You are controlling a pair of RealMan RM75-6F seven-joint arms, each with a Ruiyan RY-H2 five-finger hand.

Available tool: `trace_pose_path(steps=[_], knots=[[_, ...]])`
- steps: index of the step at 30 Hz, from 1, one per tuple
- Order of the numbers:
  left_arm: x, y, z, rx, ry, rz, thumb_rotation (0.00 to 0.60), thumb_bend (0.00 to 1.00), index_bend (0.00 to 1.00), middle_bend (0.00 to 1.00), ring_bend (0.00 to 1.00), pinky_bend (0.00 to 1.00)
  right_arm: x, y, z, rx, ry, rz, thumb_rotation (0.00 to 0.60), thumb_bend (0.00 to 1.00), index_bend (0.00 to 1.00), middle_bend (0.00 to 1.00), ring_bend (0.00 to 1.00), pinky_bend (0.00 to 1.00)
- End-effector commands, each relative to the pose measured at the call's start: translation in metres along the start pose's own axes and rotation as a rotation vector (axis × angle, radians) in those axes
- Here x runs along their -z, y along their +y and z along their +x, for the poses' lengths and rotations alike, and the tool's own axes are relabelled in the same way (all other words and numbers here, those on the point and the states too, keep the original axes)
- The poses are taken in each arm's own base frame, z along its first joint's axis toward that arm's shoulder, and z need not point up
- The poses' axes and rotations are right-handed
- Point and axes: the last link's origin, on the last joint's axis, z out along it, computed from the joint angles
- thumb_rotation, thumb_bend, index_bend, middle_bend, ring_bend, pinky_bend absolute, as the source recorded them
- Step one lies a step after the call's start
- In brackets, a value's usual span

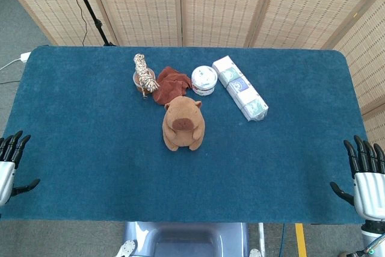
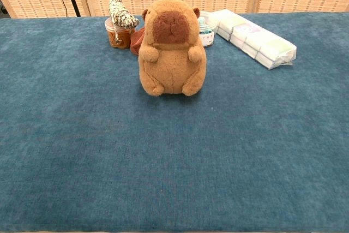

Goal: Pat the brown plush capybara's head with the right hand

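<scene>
Blue cloth-covered table (image 2: 174,178) fills the near field of our chest view, bare up to the plush. Brown plush capybara (image 1: 183,123) sits upright near the table centre, facing us, head on top and unobstructed from above. Behind it, in descending size: a wrapped row of tissue packs (image 1: 240,88) to the right and apart; a rust-brown cloth (image 1: 170,84) touching or just behind the plush's back; a round white tub (image 1: 204,80); a small jar (image 2: 117,35) with a bundle of braided rope (image 2: 122,12) on it. Our right hand (image 1: 366,180) hovers over the near right table edge, fingers spread, holding nothing, well apart from the capybara. Our left hand (image 1: 11,164) is likewise unclenched and empty at the near left edge. Pat not yet begun. Risks, as we judge: the plush is light and tall, so a sideways sweep or heavy press could topple it into the tub or jar; overshooting could catch the cloth.
</scene>
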Motion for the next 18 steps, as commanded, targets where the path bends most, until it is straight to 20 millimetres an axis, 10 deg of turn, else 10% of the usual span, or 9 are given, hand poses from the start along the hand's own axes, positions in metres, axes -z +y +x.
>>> trace_pose_path(steps=[1,10,18], knots=[[0.001,0.0,0.0,-0.001,0.0,-0.002,0.6,0.0,0.0,0.0,0.0,0.0,0.0,0.001,0.0,-0.002,-0.004,-0.005,0.6,0.05,0.0,0.0,0.0,0.0],[0.0,-0.001,0.0,0.002,-0.004,0.001,0.6,0.0,0.0,0.0,0.0,0.0,0.002,-0.001,-0.006,-0.03,-0.058,-0.016,0.6,0.02,0.0,0.0,0.0,0.0],[0.002,-0.004,0.003,0.018,0.005,0.009,0.6,0.0,0.0,0.0,0.0,0.0,-0.009,-0.006,-0.027,-0.17,-0.176,-0.101,0.352,0.0,0.0,0.0,0.0,0.0]])
